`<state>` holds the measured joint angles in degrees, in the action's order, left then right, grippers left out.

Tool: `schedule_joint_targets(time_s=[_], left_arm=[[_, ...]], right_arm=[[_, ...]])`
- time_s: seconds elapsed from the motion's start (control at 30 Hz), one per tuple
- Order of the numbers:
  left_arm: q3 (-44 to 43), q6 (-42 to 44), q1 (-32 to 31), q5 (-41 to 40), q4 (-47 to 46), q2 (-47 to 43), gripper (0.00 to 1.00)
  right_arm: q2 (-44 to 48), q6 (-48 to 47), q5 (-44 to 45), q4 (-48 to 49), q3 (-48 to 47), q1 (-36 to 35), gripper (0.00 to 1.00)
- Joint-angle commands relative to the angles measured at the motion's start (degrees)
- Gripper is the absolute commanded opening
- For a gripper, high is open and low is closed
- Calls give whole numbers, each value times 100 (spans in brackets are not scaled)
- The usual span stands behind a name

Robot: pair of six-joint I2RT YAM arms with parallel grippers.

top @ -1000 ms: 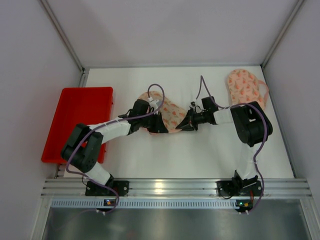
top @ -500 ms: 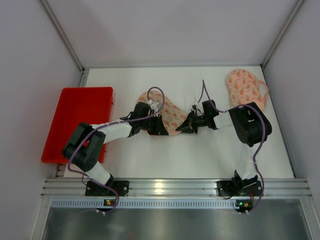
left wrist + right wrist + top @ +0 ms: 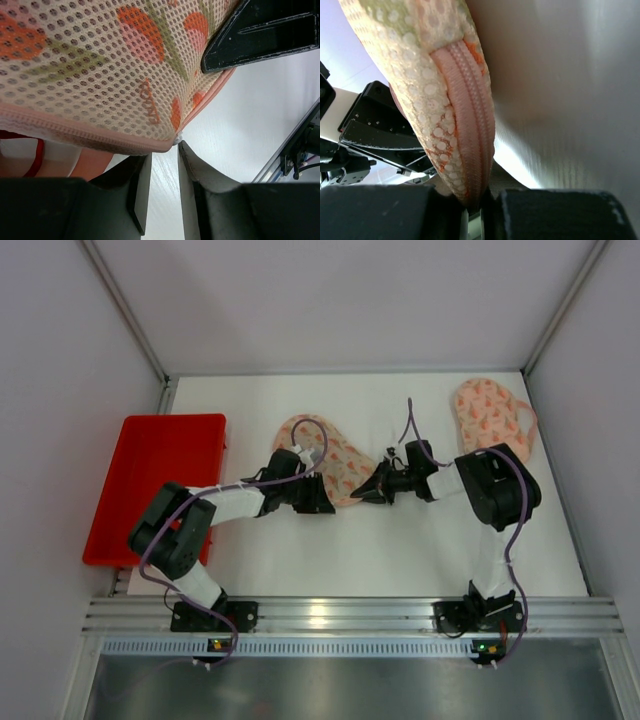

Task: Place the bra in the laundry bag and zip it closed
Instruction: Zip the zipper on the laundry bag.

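Top view: the laundry bag [image 3: 340, 455] lies mid-surface [image 3: 400, 550]. A second laundry bag lies well apart at far right.
Left wrist: the left tool [image 3: 163, 152] is narrowly parted and grips nothing; the bag's edge is at its tips.
Right wrist: the right tool [image 3: 475, 207] pinches the bag's zip seam.

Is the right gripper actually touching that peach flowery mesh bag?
Touching. In the right wrist view, the pink zip edge of the peach floral mesh laundry bag runs down between the fingers of the right gripper and is pinched there.
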<state>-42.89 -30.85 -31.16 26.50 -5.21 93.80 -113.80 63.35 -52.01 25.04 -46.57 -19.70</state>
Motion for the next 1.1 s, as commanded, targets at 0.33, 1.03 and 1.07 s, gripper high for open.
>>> schedule_joint_targets(time_s=[0.33, 1.03, 1.07], left_arm=[[141, -255, -40, -13, -885, -46, 36], [325, 333, 346, -347, 441, -881, 0], [352, 395, 425, -330, 486, -898, 0]], right_arm=[[-134, 274, 68, 300, 60, 10, 0], [-20, -393, 130, -445, -36, 309, 0], [-11, -472, 121, -525, -54, 327, 0]])
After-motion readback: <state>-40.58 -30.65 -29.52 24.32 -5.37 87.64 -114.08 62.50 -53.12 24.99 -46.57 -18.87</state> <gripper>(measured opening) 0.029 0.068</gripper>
